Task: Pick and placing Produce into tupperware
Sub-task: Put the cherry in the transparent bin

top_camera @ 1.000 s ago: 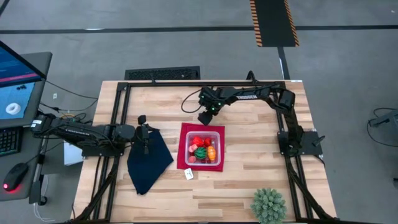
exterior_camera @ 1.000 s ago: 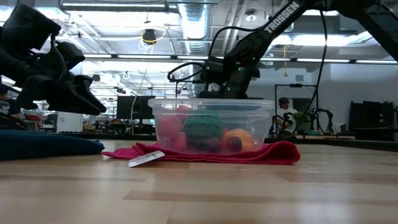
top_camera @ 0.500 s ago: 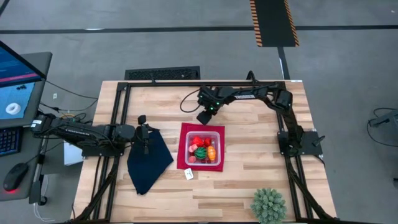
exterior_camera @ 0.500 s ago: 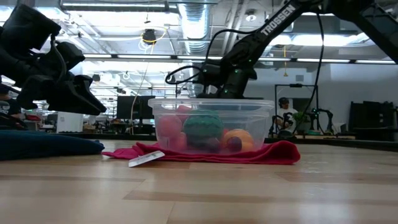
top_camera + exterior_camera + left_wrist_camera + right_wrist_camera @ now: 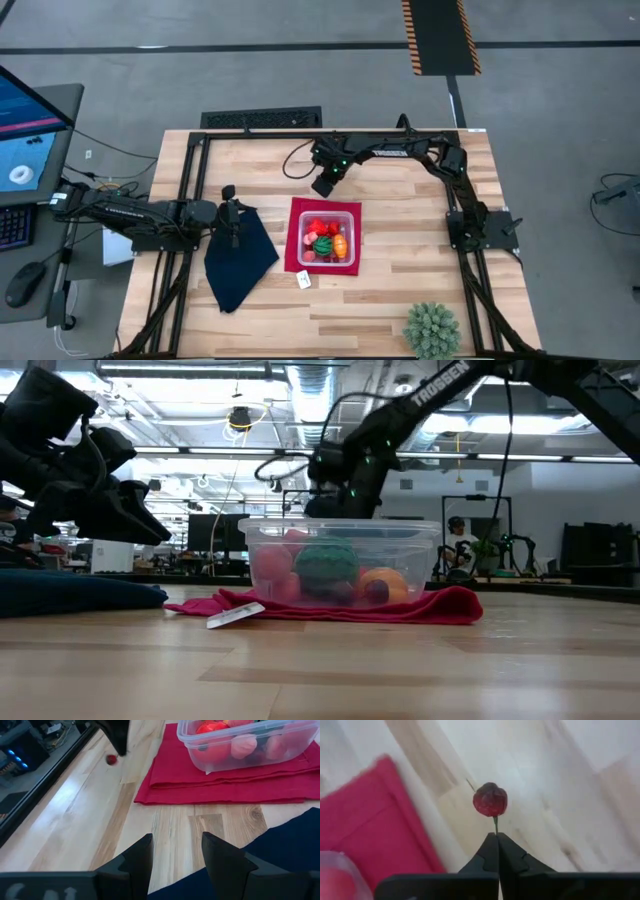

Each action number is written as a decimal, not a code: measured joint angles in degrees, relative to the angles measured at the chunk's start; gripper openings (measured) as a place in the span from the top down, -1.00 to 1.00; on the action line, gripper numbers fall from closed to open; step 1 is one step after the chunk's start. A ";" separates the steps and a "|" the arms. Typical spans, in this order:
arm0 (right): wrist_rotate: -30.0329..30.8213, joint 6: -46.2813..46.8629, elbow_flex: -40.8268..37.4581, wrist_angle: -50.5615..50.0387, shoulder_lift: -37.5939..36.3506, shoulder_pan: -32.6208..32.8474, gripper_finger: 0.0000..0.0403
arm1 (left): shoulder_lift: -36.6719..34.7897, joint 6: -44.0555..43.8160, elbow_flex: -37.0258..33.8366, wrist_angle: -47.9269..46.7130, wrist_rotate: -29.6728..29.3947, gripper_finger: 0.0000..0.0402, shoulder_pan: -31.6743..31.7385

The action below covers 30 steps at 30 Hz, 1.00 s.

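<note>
The clear tupperware point(image 5: 328, 236) stands on a red mat point(image 5: 296, 262) at the table's middle and holds several produce pieces: red, pink, orange and a green striped ball point(image 5: 325, 565). My right gripper point(image 5: 323, 187) is just beyond the mat's far left corner, shut on a small dark red cherry point(image 5: 490, 800). The cherry also shows in the left wrist view point(image 5: 111, 759). My left gripper point(image 5: 175, 852) is open and empty over the dark navy cloth point(image 5: 238, 257), left of the mat. My right gripper pinches the cherry's thin green stem point(image 5: 495, 824) between its two fingertips. The fingers come from above, slanting down. The cherry hangs below them by the stem over bare wood beside the mat's corner. Whether it touches the table, I cannot tell.
A spiky green plant ball point(image 5: 432, 331) sits at the table's near right edge. A small white tag point(image 5: 304, 280) lies by the mat's near left corner. A black frame rail point(image 5: 45, 795) runs along the table's edges. Bare wood lies right of the tupperware.
My right gripper, part open before and now shut on the cherry's stem, has gone a little toward the table's left and far edges and has risen slightly in the low view.
</note>
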 joint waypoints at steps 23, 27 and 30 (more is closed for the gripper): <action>33.95 8.72 11.19 -24.52 -2.21 25.22 0.95 | 0.00 -0.75 0.00 -0.01 0.00 0.20 0.00; 33.16 13.00 11.14 -26.99 -4.14 26.80 0.94 | -0.02 -0.08 -0.02 0.00 0.00 0.20 0.00; 32.50 15.26 11.10 -29.00 -5.73 28.30 0.94 | -0.02 0.13 0.00 0.00 0.00 0.20 0.01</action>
